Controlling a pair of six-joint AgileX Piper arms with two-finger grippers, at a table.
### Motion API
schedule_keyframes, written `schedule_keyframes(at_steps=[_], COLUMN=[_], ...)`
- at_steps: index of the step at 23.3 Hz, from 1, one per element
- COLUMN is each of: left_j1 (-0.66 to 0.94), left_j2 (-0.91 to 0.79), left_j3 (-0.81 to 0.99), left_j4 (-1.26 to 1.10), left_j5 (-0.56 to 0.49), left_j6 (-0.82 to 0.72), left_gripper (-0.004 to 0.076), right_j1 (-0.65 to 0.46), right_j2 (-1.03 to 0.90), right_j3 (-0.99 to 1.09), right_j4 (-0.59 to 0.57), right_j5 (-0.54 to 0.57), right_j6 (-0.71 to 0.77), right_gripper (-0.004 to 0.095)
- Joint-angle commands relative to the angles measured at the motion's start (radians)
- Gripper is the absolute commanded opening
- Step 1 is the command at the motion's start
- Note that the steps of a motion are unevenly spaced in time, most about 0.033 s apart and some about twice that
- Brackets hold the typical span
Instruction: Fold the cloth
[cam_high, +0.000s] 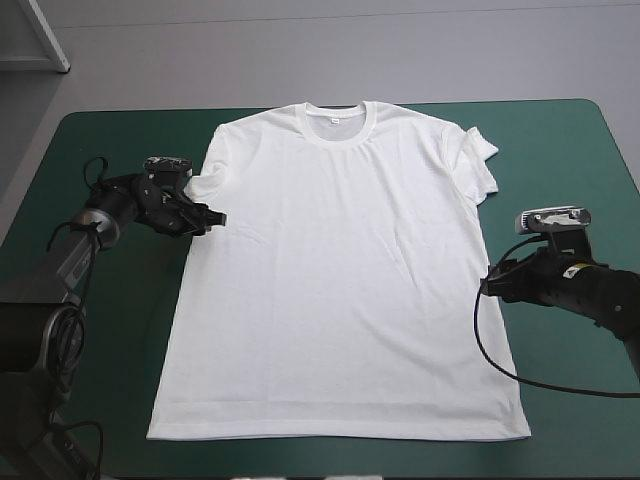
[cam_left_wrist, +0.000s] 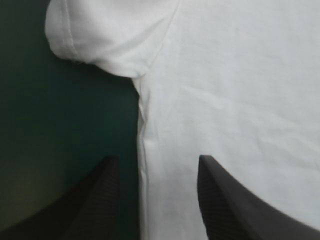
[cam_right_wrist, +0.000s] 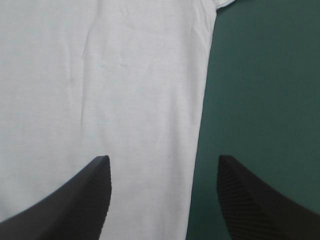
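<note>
The white T-shirt (cam_high: 340, 270) lies spread flat on the teal-green cover, collar toward the far edge and hem toward the near edge. My left gripper (cam_high: 212, 217) sits at the shirt's left side seam, just below the left sleeve. Its fingers stand open over that seam (cam_left_wrist: 142, 150), one above the cover and one above the cloth. My right gripper (cam_high: 487, 287) is at the right side seam, below the right sleeve. It is open too, astride the shirt's right edge (cam_right_wrist: 197, 150). Neither holds anything.
Bare teal-green cover (cam_high: 110, 130) runs along both sides of the shirt and beyond the collar. The right sleeve (cam_high: 478, 160) is slightly rumpled. The hem lies close to the table's near edge.
</note>
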Motion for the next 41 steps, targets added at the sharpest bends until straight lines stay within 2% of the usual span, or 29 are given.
schedule_keyframes(at_steps=[1, 5, 7, 9, 11, 12, 20, 23, 26, 31, 33, 34, 36, 39, 41], left_j1=[-0.001, -0.001, -0.001, -0.001, -0.001, -0.001, -0.001, -0.001, -0.001, -0.001, -0.001, -0.001, -0.001, -0.001, -0.001], left_j2=[0.007, 0.051, 0.061, 0.065, 0.065, 0.065, 0.065, 0.065, 0.065, 0.065, 0.065, 0.065, 0.065, 0.063, 0.050], left_j3=[-0.048, -0.053, -0.053, -0.053, -0.053, -0.053, -0.053, -0.053, -0.053, -0.053, -0.053, -0.053, -0.053, -0.053, -0.053], left_j4=[-0.051, -0.051, -0.045, -0.035, -0.012, 0.004, 0.015, 0.010, 0.010, 0.014, 0.014, 0.014, 0.014, 0.014, 0.014], left_j5=[-0.052, -0.008, 0.032, 0.067, 0.087, 0.090, 0.094, 0.097, 0.106, 0.113, 0.113, 0.113, 0.118, 0.090, 0.066], left_j6=[0.025, 0.033, 0.049, 0.069, 0.073, 0.073, 0.073, 0.076, 0.076, 0.097, 0.097, 0.097, 0.098, 0.099, 0.101], left_gripper=[0.0363, 0.0357, 0.0313, 0.0218, 0.0053, 0.0022, 0.0021, 0.0021, 0.0021, 0.0021, 0.0021, 0.0021, 0.0021, 0.0021, 0.0021], right_j1=[-0.007, -0.007, -0.007, -0.007, -0.007, -0.007, 0.019, 0.057, 0.058, 0.058, 0.058, 0.058, 0.058, 0.058, 0.058], right_j2=[-0.011, -0.011, -0.011, -0.009, -0.001, 0.009, 0.205, 0.401, 0.550, 0.679, 0.707, 0.714, 0.715, 0.715, 0.712], right_j3=[-0.035, -0.035, -0.035, -0.035, -0.035, -0.035, -0.114, -0.256, -0.366, -0.395, -0.395, -0.395, -0.395, -0.395, -0.398], right_j4=[0.017, 0.017, 0.017, 0.017, 0.017, 0.017, 0.032, 0.004, -0.036, -0.069, -0.080, -0.078, -0.071, -0.075, -0.075], right_j5=[-0.055, -0.060, -0.070, -0.091, -0.113, -0.120, -0.143, -0.133, -0.115, -0.121, -0.123, -0.123, -0.114, -0.107, -0.122], right_j6=[-0.011, -0.011, -0.011, -0.011, -0.011, -0.013, -0.061, -0.073, -0.051, -0.040, -0.030, -0.030, -0.040, -0.051, -0.051], right_gripper=[0.0576, 0.0576, 0.0576, 0.0576, 0.0576, 0.0576, 0.0576, 0.0526, 0.0522, 0.0521, 0.0481, 0.0423, 0.0280, -0.0014, -0.0015])
